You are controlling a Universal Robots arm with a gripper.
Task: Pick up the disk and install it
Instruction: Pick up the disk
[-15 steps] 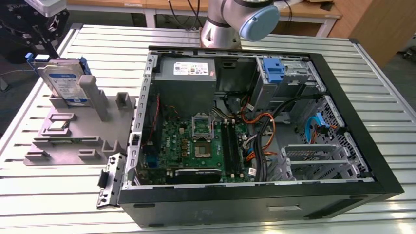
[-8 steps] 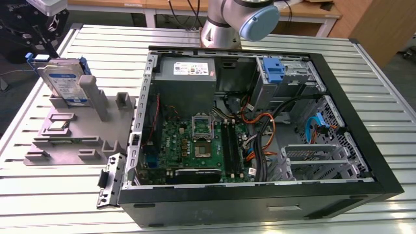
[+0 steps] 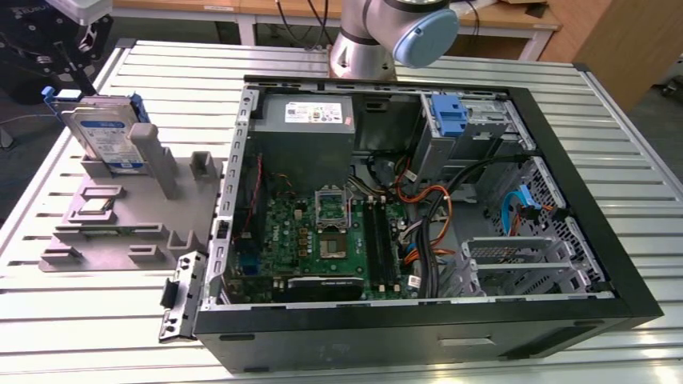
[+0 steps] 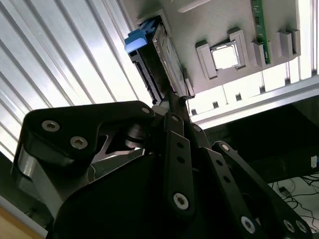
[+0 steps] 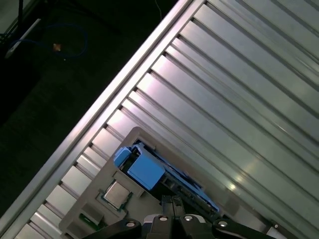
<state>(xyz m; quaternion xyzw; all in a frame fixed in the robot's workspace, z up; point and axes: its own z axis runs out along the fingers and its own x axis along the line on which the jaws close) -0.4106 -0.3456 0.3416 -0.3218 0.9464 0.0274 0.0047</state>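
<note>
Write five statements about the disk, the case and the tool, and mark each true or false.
1. The disk stands on edge in the grey fixture. True.
2. The disk is already inside the case. False: it is outside the case, on the exterior view's left.
3. The case is open, with its motherboard showing. True.
4. The tool hangs over the motherboard. False: it is right by the disk.
5. A blue bracket sits in the case. True.
</note>
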